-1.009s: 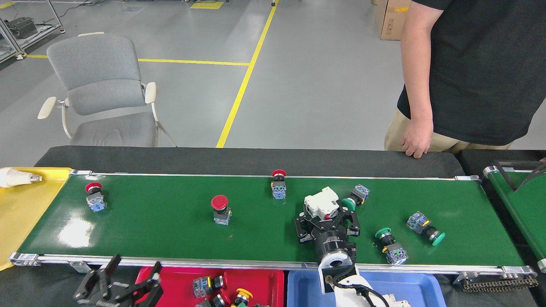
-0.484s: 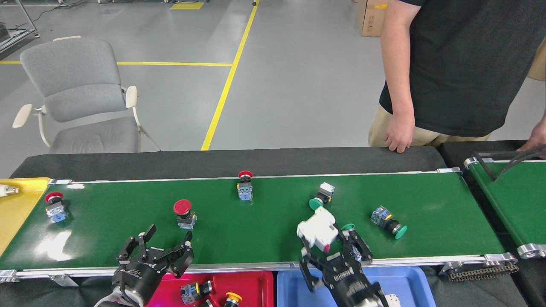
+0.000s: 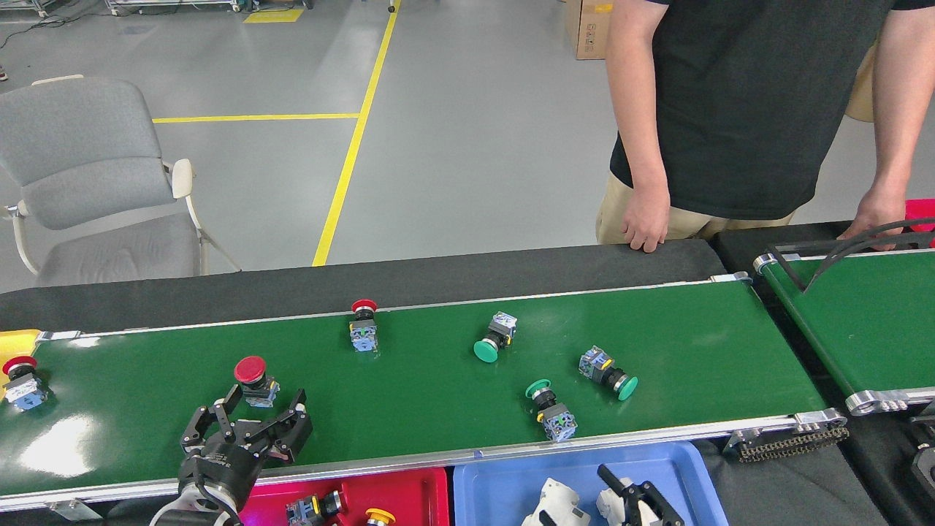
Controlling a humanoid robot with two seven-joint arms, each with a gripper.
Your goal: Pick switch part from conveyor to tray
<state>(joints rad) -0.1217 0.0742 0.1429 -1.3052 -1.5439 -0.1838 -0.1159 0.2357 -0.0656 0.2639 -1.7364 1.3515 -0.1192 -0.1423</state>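
Left pincer (image 3: 252,426) hovers low over the conveyor (image 3: 409,380) with fingers spread wide and nothing between them, lined up just short of the red switch (image 3: 253,380) standing upright at their tips. Right pincer (image 3: 637,500) sits down in the blue tray (image 3: 497,478) beside a white part (image 3: 555,504) lying there; I cannot tell whether it is parted or closed, nor whether it touches that part. I judge the main risk is on the left: the belt may carry the switch sideways, so one finger could clip the mushroom cap and topple it. Three green switches (image 3: 491,338) lie tipped over mid-belt.
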